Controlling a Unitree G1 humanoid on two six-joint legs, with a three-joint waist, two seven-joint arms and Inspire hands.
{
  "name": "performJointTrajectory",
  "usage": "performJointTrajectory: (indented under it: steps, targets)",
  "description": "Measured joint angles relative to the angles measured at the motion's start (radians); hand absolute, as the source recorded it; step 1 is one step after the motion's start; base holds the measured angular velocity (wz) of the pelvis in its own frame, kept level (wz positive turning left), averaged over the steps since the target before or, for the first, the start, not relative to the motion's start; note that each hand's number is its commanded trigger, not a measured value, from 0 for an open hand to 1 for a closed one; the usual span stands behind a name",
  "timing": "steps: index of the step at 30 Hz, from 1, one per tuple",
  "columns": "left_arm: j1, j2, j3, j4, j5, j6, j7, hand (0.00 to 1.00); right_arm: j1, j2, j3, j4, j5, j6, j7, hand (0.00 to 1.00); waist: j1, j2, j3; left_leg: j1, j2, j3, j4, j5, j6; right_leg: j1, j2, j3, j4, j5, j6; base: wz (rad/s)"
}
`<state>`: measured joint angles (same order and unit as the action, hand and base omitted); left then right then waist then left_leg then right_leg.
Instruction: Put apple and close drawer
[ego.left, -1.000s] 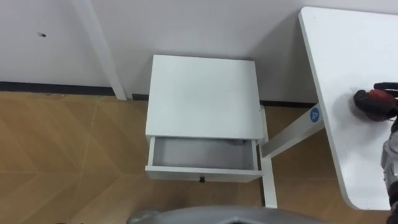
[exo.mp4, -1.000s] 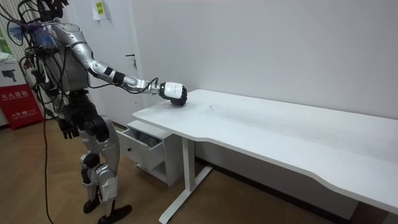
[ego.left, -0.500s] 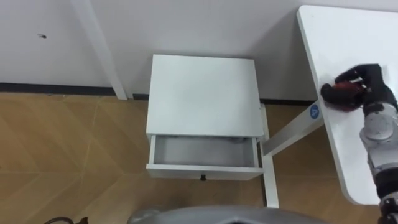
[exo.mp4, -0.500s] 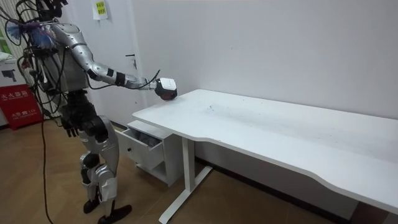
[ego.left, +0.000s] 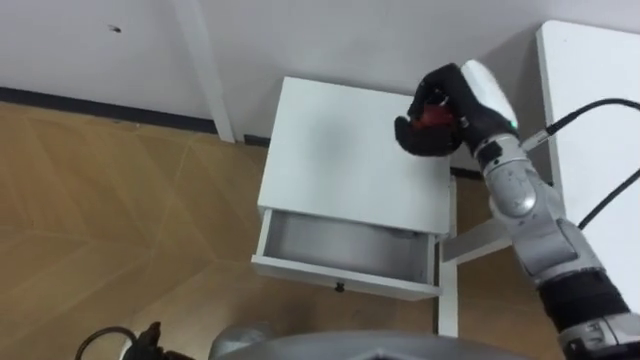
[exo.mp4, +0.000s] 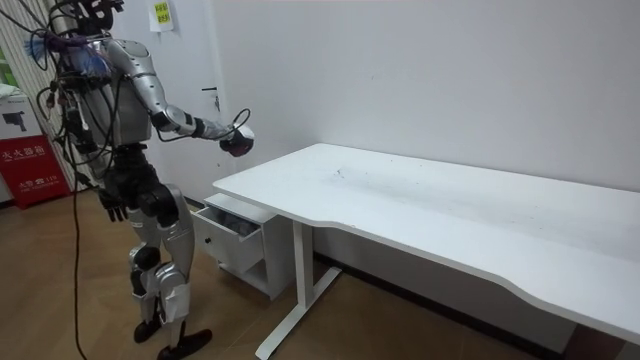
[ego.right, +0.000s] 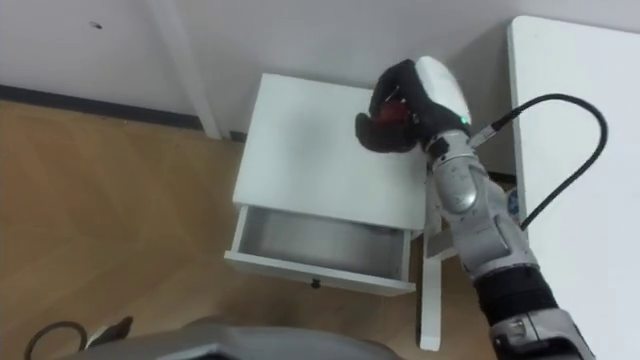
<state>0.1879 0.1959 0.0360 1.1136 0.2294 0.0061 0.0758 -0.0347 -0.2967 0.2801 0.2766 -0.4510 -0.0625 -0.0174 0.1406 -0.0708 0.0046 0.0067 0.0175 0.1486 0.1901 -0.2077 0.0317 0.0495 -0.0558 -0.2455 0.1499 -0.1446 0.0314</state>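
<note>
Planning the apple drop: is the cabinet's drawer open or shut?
Open: the white cabinet has its drawer pulled out, bare inside showing; the red apple sits in the right hand.

Floor: wood boards laid in a slanted pattern; it carries the cabinet and the counter's leg.
Cabinet: low and white, standing on the floor with its back to the white wall.
Drawer: in the cabinet's front, pulled out toward the robot, its pale grey inside showing.
Counter: long white top along the same wall, to the cabinet's right.
Counter's leg: white, on the floor just beside the cabinet's right side.
</note>
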Motion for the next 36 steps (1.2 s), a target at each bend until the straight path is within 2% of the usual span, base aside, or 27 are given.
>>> performJointTrajectory:
  steps: [3, 8, 14, 15, 16, 18, 36]
  targets:
    - [-0.013, -0.004, -0.01, -0.003, 0.0, 0.0, 0.003, 0.0, 0.005, 0.007, 0.05, 0.03, -0.033, 0.001, 0.042, 1.0, 0.002, 0.0, 0.0006, -0.02, -0.001, -0.002, 0.003, 0.0, 0.0, -0.016, -0.002, -0.004, 0.0, 0.0, 0.0, 0.01]
    - [-0.032, -0.012, -0.022, 0.005, 0.0, 0.002, 0.003, 0.0, 0.006, 0.04, 0.054, 0.033, -0.124, 0.013, 0.079, 1.0, 0.004, 0.003, 0.0031, -0.035, -0.004, -0.007, 0.009, 0.002, 0.003, -0.026, -0.005, -0.006, 0.0, 0.0, 0.0, 0.03]
    - [-0.032, -0.028, -0.028, -0.015, -0.002, 0.012, 0.005, 0.0, 0.034, 0.046, 0.054, 0.045, -0.15, 0.021, 0.091, 0.99, 0.002, 0.017, 0.008, -0.049, -0.009, -0.014, 0.014, 0.003, 0.004, -0.033, -0.009, -0.008, 0.0, 0.0, 0.0, 0.04]
    - [-0.033, -0.028, -0.032, -0.016, -0.002, 0.011, 0.006, 0.0, 0.041, 0.048, 0.054, 0.058, -0.156, 0.021, 0.096, 0.33, 0.002, 0.021, 0.0075, -0.051, -0.009, -0.015, 0.013, 0.002, 0.004, -0.034, -0.009, -0.01, 0.0, 0.0, 0.0, 0.0]
    - [-0.034, -0.028, -0.033, -0.017, -0.002, 0.011, 0.006, 0.0, 0.045, 0.05, 0.054, 0.064, -0.161, 0.022, 0.098, 0.0, 0.002, 0.022, 0.007, -0.052, -0.009, -0.015, 0.013, 0.002, 0.004, -0.036, -0.009, -0.01, 0.001, 0.0, 0.0, 0.0]
    - [-0.037, -0.028, -0.041, -0.017, -0.002, 0.01, 0.008, 0.0, 0.059, 0.053, 0.054, 0.067, -0.18, 0.027, 0.109, 0.0, 0.002, 0.027, 0.0044, -0.066, -0.009, -0.015, 0.014, 0.003, 0.005, -0.051, -0.009, -0.01, 0.001, 0.0, 0.0, -0.02]
    - [-0.043, -0.03, -0.042, -0.019, -0.003, -0.008, 0.007, 0.0, 0.06, 0.066, 0.053, 0.108, -0.18, 0.03, 0.123, 0.0, 0.001, 0.026, 0.0035, -0.083, -0.014, -0.014, 0.015, 0.005, 0.008, -0.066, -0.013, -0.011, 0.001, 0.0, 0.001, 0.0]
